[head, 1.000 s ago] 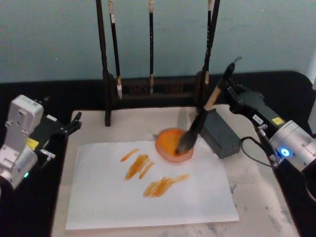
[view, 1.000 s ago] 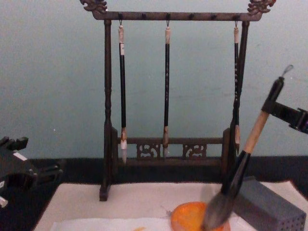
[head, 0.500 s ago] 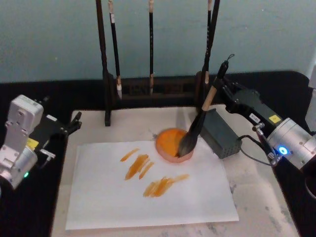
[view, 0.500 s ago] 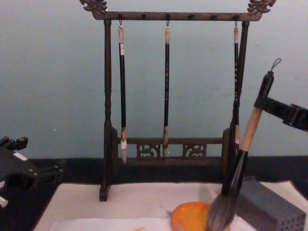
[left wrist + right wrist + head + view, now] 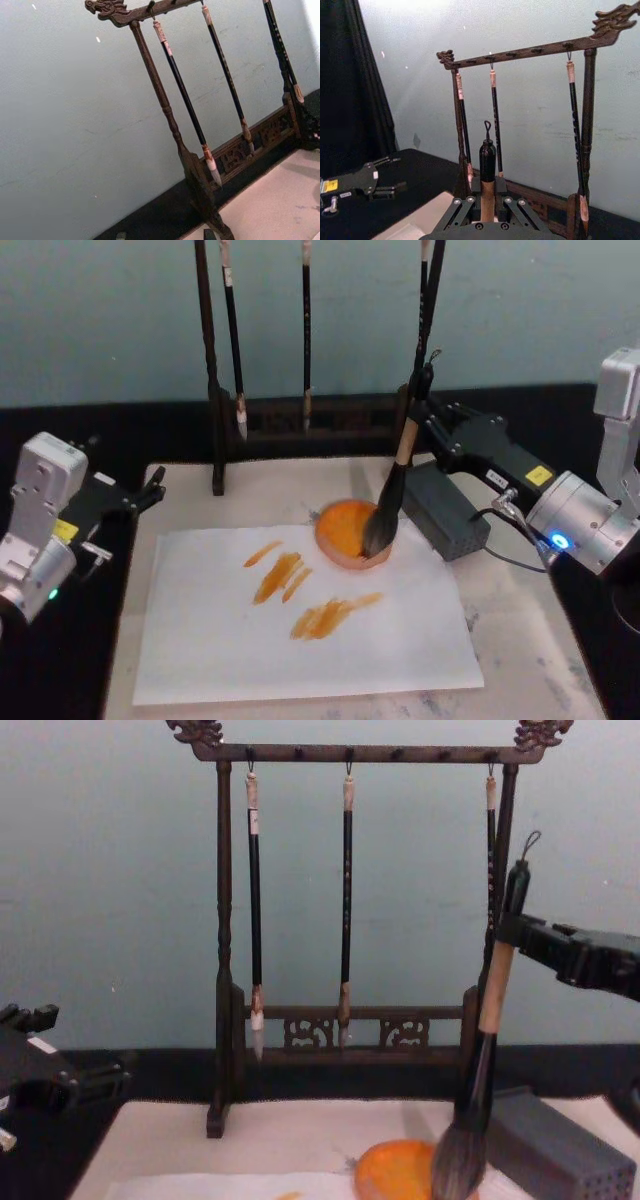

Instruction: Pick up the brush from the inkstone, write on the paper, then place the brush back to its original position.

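Jaws of the right gripper point(image 5: 420, 425) are clamped on the brush point(image 5: 397, 480), high on its tan handle and just under the black end with the cord loop. The right wrist view shows the handle squeezed between the two fingers point(image 5: 470, 200), with the loop standing up above them. The brush hangs almost upright, its top leaning a little toward the right arm. Its bushy dark bristles are down at the right side of the orange dish point(image 5: 340, 528); I cannot tell whether they press on its bottom.

The dish sits at the far edge of the paper point(image 5: 230, 650), which lies flat on the beige mat point(image 5: 525, 640). Several orange strokes point(image 5: 300, 590) run across the middle of the sheet. A grey block point(image 5: 448, 512) with small holes stands just right of the dish. Behind it is a dark wooden rack point(image 5: 350, 752) where three thin brushes point(image 5: 345, 910) hang.

At the mat's left edge, well apart from the dish, the left gripper point(image 5: 128, 518) hovers over the black table with its fingers spread and nothing between them.
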Controlling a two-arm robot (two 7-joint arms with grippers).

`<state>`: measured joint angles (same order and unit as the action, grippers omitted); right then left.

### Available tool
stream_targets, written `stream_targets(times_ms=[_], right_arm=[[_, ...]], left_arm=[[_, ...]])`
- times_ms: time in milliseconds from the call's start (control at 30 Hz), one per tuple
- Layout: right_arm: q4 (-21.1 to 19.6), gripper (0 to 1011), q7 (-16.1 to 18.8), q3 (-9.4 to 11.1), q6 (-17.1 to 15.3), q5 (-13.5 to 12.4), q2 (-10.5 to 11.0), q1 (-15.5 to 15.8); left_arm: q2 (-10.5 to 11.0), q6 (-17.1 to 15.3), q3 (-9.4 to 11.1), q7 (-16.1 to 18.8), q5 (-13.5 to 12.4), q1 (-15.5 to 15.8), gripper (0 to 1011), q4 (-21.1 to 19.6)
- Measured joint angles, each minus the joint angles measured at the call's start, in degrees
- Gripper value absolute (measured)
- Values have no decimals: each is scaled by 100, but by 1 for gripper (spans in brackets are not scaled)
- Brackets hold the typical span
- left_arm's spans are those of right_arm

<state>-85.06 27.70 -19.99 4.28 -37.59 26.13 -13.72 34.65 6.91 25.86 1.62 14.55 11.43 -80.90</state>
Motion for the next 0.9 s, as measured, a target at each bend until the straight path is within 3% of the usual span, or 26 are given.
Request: stream_targets(times_ms=[900], right_arm=[[-2,177,155,97,214,235,-126,-15]], left_arm=[[0,0,0,0,0,0,1001,0]])
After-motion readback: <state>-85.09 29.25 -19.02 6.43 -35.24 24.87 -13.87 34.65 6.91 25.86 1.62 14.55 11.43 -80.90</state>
